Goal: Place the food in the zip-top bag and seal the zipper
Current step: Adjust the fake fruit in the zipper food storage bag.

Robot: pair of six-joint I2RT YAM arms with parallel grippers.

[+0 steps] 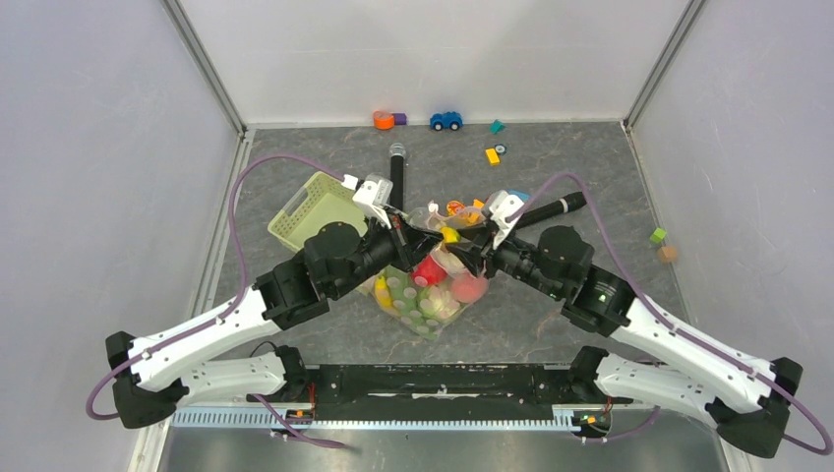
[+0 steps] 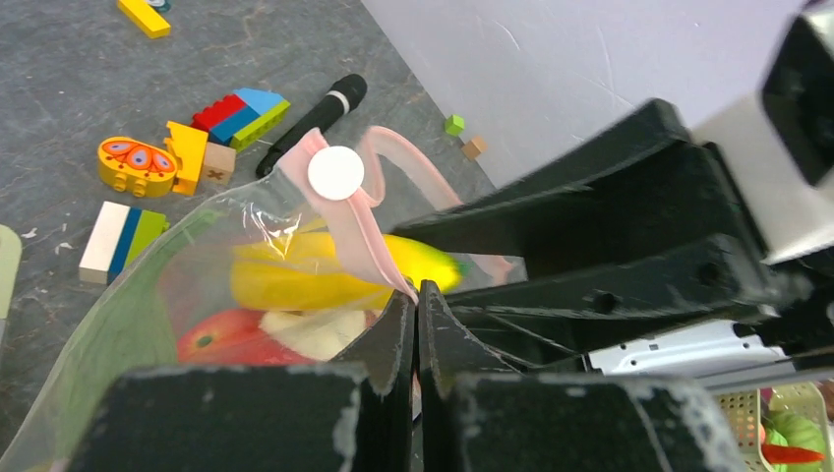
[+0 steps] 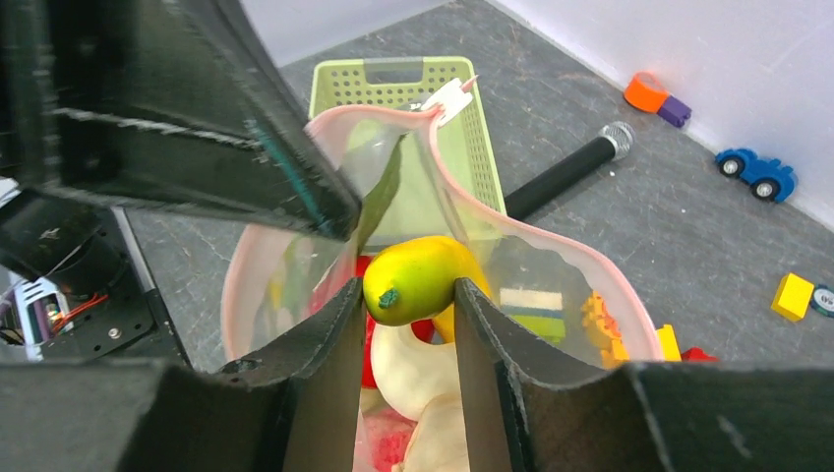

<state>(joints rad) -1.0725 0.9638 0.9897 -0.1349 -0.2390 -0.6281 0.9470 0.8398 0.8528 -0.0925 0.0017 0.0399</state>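
Note:
The clear zip-top bag (image 1: 425, 300) lies mid-table between both arms, its mouth held up. Inside it are a red tomato (image 1: 428, 270), a pinkish fruit (image 1: 469, 287) and green pieces. My left gripper (image 2: 418, 295) is shut on the bag's pink zipper strip (image 2: 359, 221) and holds that edge up. My right gripper (image 3: 408, 295) is closing on the yellow banana (image 3: 418, 275) in the open bag mouth ringed by the pink rim (image 3: 590, 258). The banana also shows through the plastic in the left wrist view (image 2: 295, 280) and from above (image 1: 449, 235).
The pale green basket (image 1: 315, 211) stands left of the bag. Two black microphones (image 1: 396, 172) (image 1: 553, 207) lie behind it. Coloured building blocks (image 2: 241, 110) lie just past the bag. A blue toy car (image 1: 446, 120) and more blocks sit by the back wall, and two cubes (image 1: 661, 244) at the right.

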